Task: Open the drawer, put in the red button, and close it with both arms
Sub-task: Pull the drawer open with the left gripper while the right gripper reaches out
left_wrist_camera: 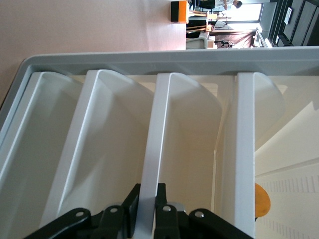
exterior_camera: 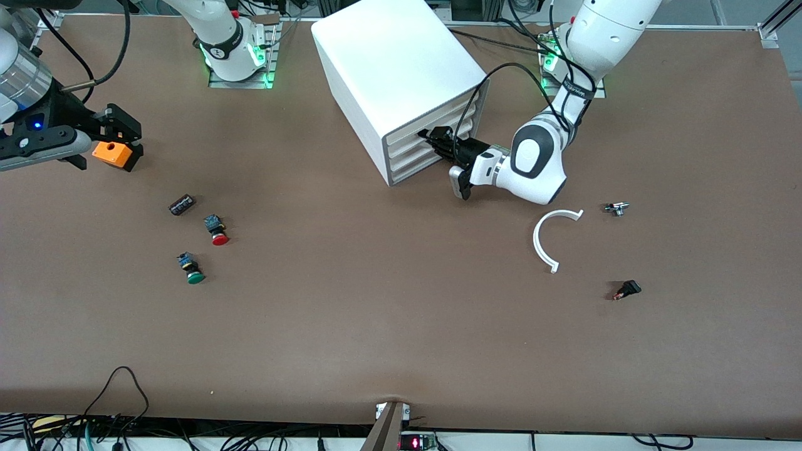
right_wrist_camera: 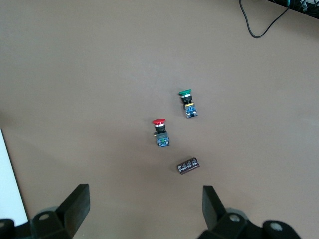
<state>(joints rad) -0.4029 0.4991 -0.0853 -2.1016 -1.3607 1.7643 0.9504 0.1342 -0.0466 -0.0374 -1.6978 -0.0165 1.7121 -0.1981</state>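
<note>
The white cabinet (exterior_camera: 388, 69) stands near the robots' bases in the middle of the table, its four drawers stacked in its front. My left gripper (exterior_camera: 437, 139) is at the drawer fronts, shut on the front lip of one upper drawer (exterior_camera: 408, 138). In the left wrist view its fingers (left_wrist_camera: 163, 209) pinch that white lip (left_wrist_camera: 157, 139). The red button (exterior_camera: 217, 230) lies on its side on the table toward the right arm's end, and shows in the right wrist view (right_wrist_camera: 159, 130). My right gripper (exterior_camera: 116, 128) is open and empty, up over that end of the table (right_wrist_camera: 144, 196).
A green button (exterior_camera: 192, 269) lies nearer the front camera than the red one, a black cylinder (exterior_camera: 182, 205) beside them. An orange box (exterior_camera: 111, 152) sits on the right gripper. A white curved piece (exterior_camera: 544, 244) and two small parts (exterior_camera: 616, 208) (exterior_camera: 628, 289) lie toward the left arm's end.
</note>
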